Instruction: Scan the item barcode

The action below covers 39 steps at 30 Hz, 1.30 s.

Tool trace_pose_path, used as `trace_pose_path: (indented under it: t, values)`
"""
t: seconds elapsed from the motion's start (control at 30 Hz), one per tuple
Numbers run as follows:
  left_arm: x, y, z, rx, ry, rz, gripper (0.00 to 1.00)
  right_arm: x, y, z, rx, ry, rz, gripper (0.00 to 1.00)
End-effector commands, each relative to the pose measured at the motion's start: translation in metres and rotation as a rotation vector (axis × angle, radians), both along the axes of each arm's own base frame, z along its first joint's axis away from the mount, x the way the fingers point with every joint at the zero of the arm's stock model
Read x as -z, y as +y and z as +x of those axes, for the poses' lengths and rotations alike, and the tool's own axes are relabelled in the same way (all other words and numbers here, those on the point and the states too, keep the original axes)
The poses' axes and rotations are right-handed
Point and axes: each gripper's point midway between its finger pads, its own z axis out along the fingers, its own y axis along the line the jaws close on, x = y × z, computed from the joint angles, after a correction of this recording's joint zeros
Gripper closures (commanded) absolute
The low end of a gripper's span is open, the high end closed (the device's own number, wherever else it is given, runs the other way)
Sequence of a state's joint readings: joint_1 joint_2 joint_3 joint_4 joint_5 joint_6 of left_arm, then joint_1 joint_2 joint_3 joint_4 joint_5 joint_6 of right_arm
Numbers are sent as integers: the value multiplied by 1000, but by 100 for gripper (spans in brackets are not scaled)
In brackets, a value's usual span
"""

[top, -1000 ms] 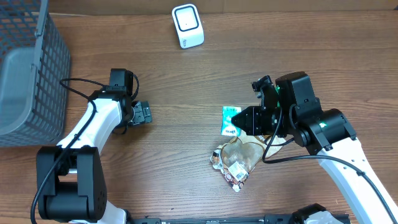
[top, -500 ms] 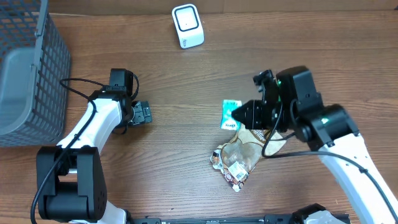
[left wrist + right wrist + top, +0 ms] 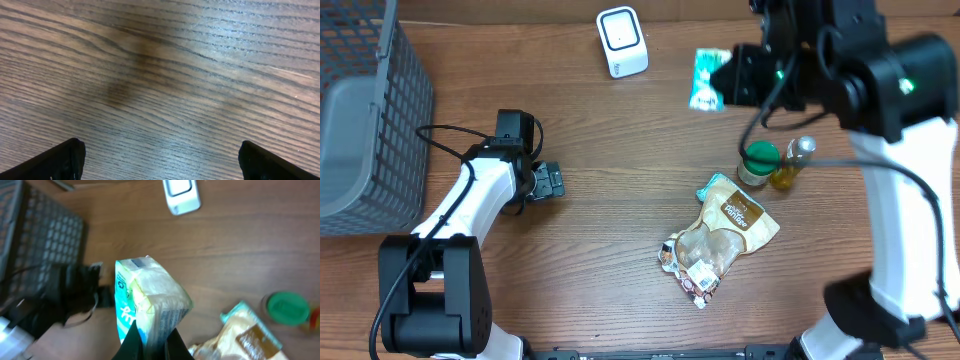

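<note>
My right gripper [image 3: 724, 82] is shut on a teal-and-white packet [image 3: 707, 80], held up in the air to the right of the white barcode scanner [image 3: 621, 41] at the table's back edge. In the right wrist view the packet [image 3: 147, 297] is pinched at its lower end between the dark fingers of the gripper [image 3: 154, 341], and the scanner [image 3: 181, 195] shows at the top. My left gripper [image 3: 550, 181] rests at the left, open. Its wrist view has only bare wood between the two fingertips [image 3: 65, 157].
A grey wire basket [image 3: 360, 120] fills the far left. On the table's right half lie a brown snack pouch [image 3: 722, 235], a green-lidded jar [image 3: 758, 162] and a small yellow bottle [image 3: 792, 160], below the raised right arm.
The right arm has lifted the packet off the table's middle and carried it back toward the scanner, uncovering the jar and bottle. The left arm has not moved.
</note>
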<state>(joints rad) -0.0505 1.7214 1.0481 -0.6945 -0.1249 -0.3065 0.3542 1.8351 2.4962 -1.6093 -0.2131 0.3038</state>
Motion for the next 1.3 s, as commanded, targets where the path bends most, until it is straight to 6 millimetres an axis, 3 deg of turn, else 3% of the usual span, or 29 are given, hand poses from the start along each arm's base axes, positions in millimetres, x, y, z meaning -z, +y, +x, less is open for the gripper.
trace_pose_path:
  t: [0.0, 0.13, 0.23, 0.3, 0.33, 0.4, 0.57, 0.67, 0.77, 0.83, 1.0, 1.13, 1.27]
  values:
    - [-6, 1, 5, 17, -18, 15, 0, 19, -3, 28, 26, -4, -74, 94]
    - [-6, 1, 5, 17, -18, 15, 0, 40, -3, 53, 57, 3, -120, 91]
    - [-6, 1, 5, 17, -18, 15, 0, 50, 0, 74, 74, -18, -133, 94]
    - [-6, 1, 5, 17, -17, 15, 0, 53, 2, 83, 83, -31, -128, 73]
    - [-6, 1, 5, 17, -18, 15, 0, 51, 3, 86, 83, -43, -124, 73]
    - [-6, 1, 5, 17, -18, 15, 0, 47, 6, 94, 86, -76, -109, 76]
    - [-6, 1, 5, 17, -18, 15, 0, 27, 27, 109, 47, -173, -21, 94]
    - [-6, 1, 5, 17, -18, 15, 0, 30, 39, 113, 15, -194, -34, 95]
    - [-6, 1, 5, 17, -18, 15, 0, 54, 42, 113, 9, -158, -124, 75]
    - [-6, 1, 5, 17, -18, 15, 0, 75, 41, 112, 19, -113, -184, 69]
    - [-6, 1, 5, 17, -18, 15, 0, 136, 46, 103, -14, 36, -261, 67]
    - [-6, 1, 5, 17, -18, 15, 0, 188, 52, 85, -57, 160, -321, 66]
    - [-6, 1, 5, 17, -18, 15, 0, 234, 58, 73, -130, 182, -434, 64]
